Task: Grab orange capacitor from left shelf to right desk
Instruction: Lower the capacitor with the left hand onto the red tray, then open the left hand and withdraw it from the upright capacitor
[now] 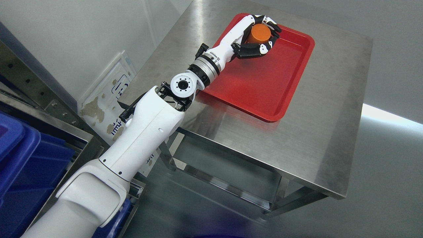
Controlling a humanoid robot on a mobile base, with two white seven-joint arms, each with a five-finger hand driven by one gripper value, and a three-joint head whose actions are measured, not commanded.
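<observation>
An orange cylinder, the capacitor (258, 33), sits inside my left hand (264, 34), whose black and white fingers (273, 25) wrap around it. The hand is over the far left corner of a red tray (264, 86) that lies on a steel desk (317, 132). I cannot tell whether the capacitor rests on the tray or hangs just above it. My left arm reaches in from the lower left across the desk's left edge. The right arm does not show.
A steel shelf frame (49, 109) with blue bins (29, 165) stands at the left edge. A worn white sign (105, 102) leans against the wall between shelf and desk. Grey floor lies in front of and to the right of the desk.
</observation>
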